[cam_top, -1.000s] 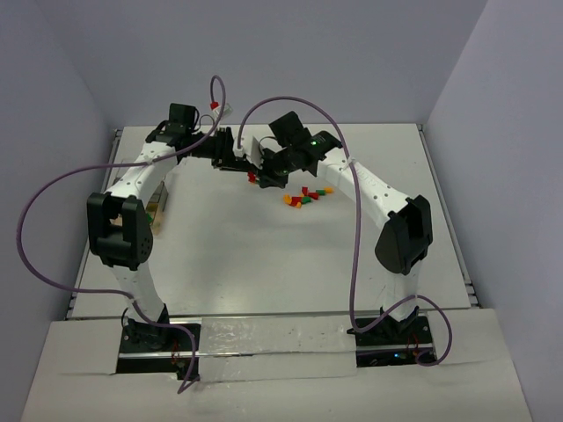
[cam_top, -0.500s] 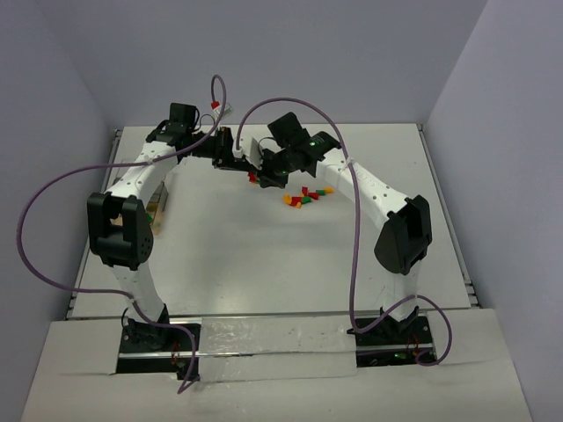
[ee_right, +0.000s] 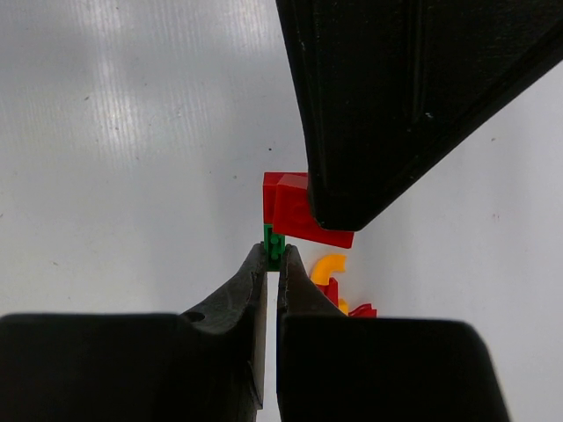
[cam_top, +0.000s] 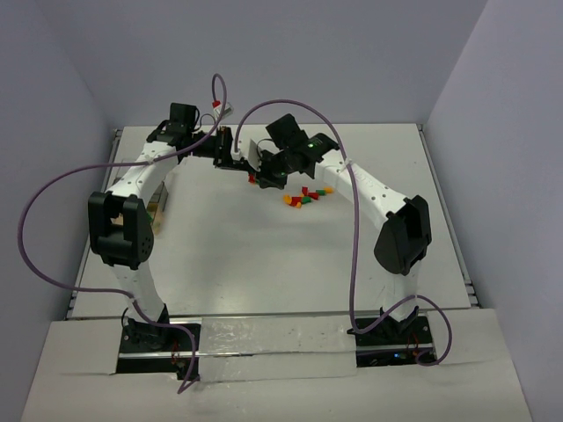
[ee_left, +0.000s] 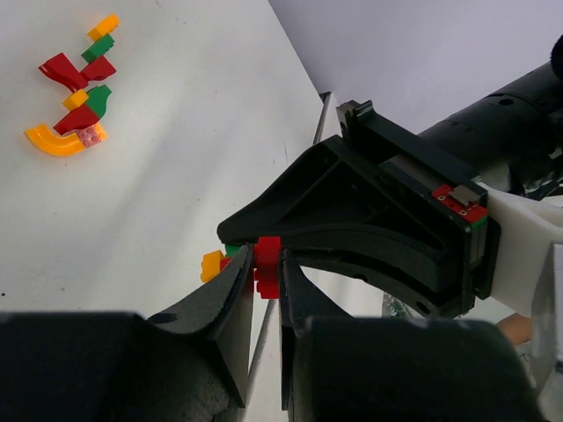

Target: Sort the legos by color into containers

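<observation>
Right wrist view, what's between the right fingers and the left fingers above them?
A green lego, pinched in the right fingers, joined to a red lego gripped by the left fingers. The right wrist view shows it.

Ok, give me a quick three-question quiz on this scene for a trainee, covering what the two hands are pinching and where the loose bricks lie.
1. Multiple choice: what does the left hand pinch?
A. a small red plastic brick
B. an orange curved piece
C. nothing

2. True or false: in the top view, the loose pile of red, green and orange bricks lies on the left arm's side of the two hands.

3. Fill in: the small plastic brick pinched by the right hand is coloured ___.

Key: 1 A. 2 False, it lies on the right arm's side. 3 green.
</observation>
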Available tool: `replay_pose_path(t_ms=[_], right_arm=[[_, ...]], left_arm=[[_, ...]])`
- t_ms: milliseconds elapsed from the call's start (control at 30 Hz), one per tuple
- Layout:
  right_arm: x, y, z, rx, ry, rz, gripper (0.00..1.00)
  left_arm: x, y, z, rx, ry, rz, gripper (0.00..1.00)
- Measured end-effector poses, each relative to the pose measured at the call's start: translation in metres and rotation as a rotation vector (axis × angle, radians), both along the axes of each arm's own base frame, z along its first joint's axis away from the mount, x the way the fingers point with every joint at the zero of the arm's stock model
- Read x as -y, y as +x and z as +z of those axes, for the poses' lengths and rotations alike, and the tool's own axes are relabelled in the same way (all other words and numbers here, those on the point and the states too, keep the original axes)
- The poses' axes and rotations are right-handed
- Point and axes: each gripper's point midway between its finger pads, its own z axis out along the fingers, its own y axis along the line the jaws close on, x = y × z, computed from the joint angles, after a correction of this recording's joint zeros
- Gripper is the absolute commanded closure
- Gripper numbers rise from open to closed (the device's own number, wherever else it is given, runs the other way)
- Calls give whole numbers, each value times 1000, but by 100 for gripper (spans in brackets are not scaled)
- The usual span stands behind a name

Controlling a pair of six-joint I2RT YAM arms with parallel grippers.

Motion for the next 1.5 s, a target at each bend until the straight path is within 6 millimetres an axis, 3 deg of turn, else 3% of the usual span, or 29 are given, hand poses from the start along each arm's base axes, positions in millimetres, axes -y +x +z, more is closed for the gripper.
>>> replay_pose_path(t_ms=[233,367,467,667,800,933,1067,1267,1500], right_arm=[[3,-2,-11,-11,-20,3,100],[5,-4,-20,-22,-34,5,100],[7,-6,-27,-33,-42,5,100],[7,-4,-28,-30,-37,2,100],[7,-1,-26,-26,-26,0,100],[9,1,-26,-31,-20,-13,100],[11,3,-26,-37,-16,-26,100],[12,3,-26,-42,-14,-33,100],[15,7,-24,-40,-13,-42,100]], left_arm=[[-7,4,2,-1,-11,17,100],[-34,18,-8,-7,34,118,100],[-72,41,-19,16,120,266,100],[-180,82,-38,106,402,621,100],[-248,93,-55,124,612,797,100],[-294,95,-67,124,761,894,100],[-314,109,-78,126,838,926,99],[-328,129,-104,101,898,930,97],[-334,140,-130,68,928,920,78]])
